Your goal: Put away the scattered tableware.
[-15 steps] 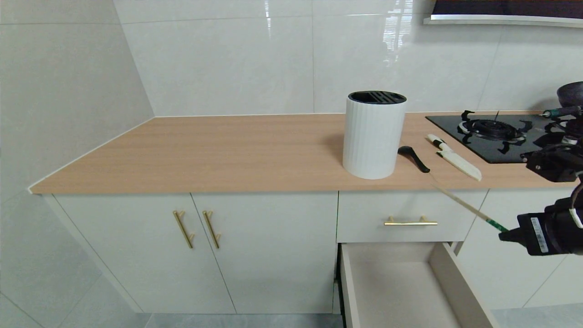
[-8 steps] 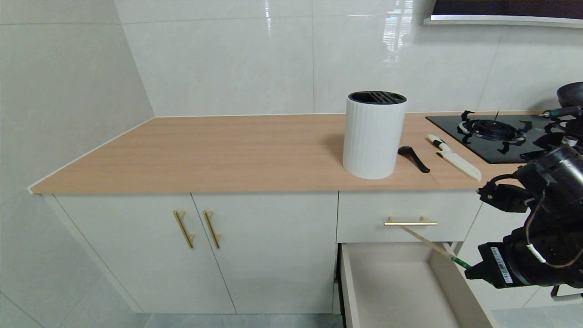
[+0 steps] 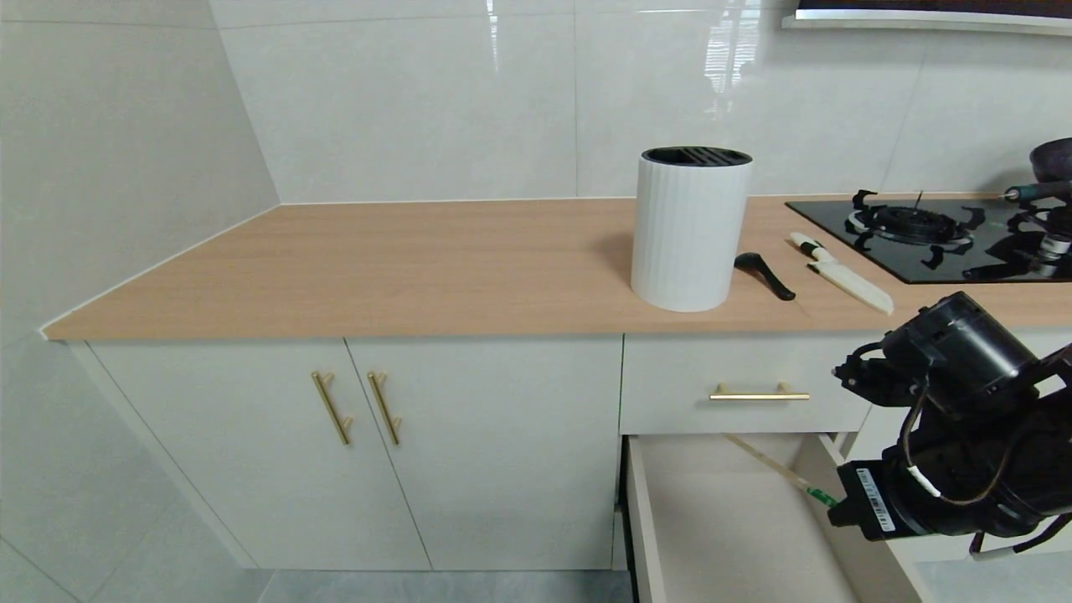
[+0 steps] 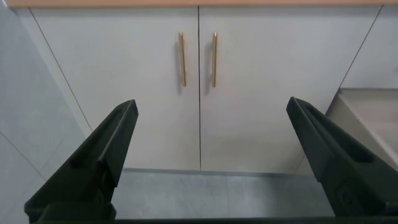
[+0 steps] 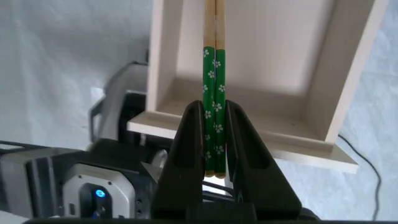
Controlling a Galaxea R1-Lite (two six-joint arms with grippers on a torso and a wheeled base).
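One open drawer [image 3: 720, 528] at the head view's lower right lies below the right gripper [image 3: 837, 507], clamped on green-ended chopsticks [image 3: 775, 467] slanting over its inside; best lowered lengthwise, nearly flat, before letting go.

Wood-top counter [image 3: 377, 260] runs along a glossy white tiled wall [image 3: 435, 100], with a black gas hob [image 3: 938, 244] set into its right end and a dark pot [image 3: 1053, 159] on the far burner at the frame edge. Below the counter are two white cabinet doors [image 3: 352, 452] with a pair of gold bar handles [image 3: 332, 408] either side of the centre seam. Grey floor [image 3: 435, 586] under the doors.
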